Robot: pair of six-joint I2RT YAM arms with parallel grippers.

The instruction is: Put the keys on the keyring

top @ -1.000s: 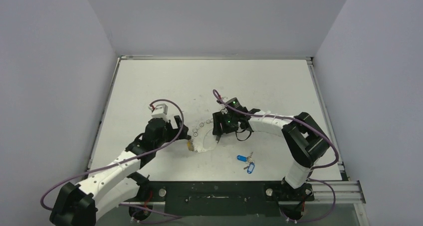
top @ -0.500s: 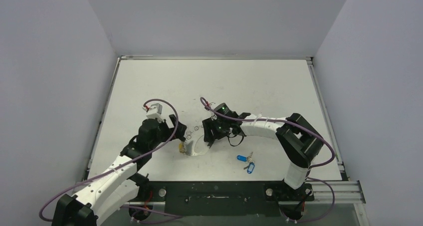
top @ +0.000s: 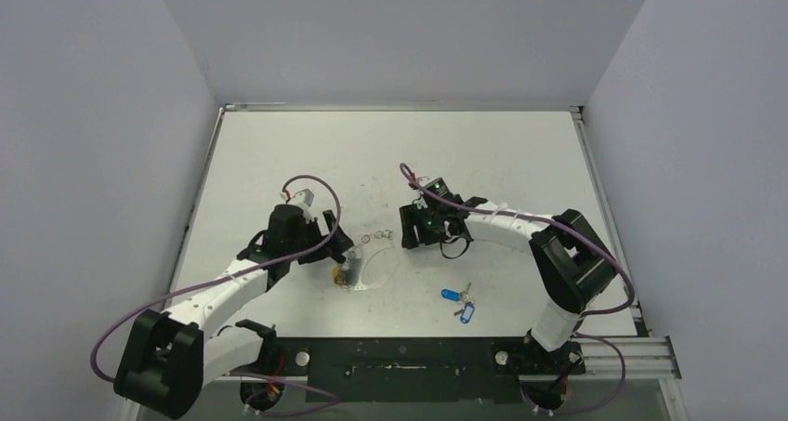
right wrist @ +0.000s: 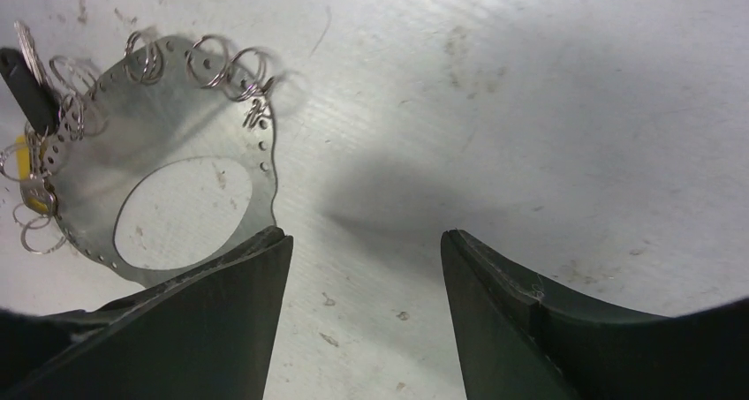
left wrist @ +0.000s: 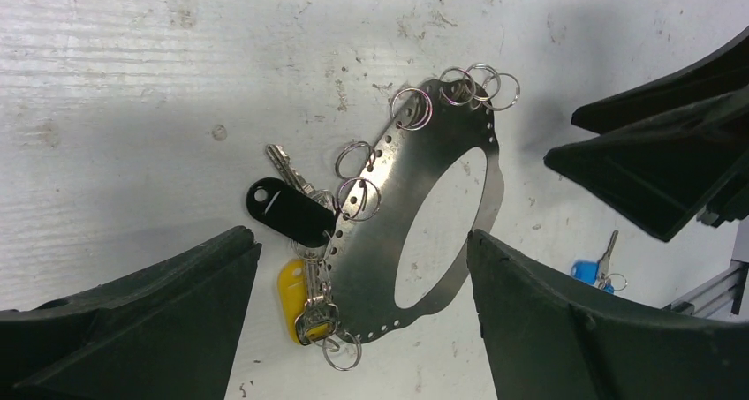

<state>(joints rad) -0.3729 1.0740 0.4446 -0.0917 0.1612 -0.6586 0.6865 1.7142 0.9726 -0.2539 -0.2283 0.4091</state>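
Here the keyring (left wrist: pixel 366 267), a flat silver ring with small loops (left wrist: pixel 411 109) along its edge, is lying on the worktop (top: pixel 465 151). The black key (left wrist: pixel 287 210) and the yellow key (left wrist: pixel 290 285) are lying against its left edge. The blue keys (top: pixel 460 300) are lying apart, nearer and to the right. The left tool (left wrist: pixel 360 241) is hovering over the keyring, spread wide and holding nothing. The right tool (right wrist: pixel 364 237) is standing just right of the keyring, parted and empty too.

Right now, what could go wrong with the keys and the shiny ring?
The keyring lies flat and loose near the open left gripper; a nudge could slide it away instead of lifting it. The blue keys lie apart, nearer the right arm's base; they look tiny and may slip when grabbed.
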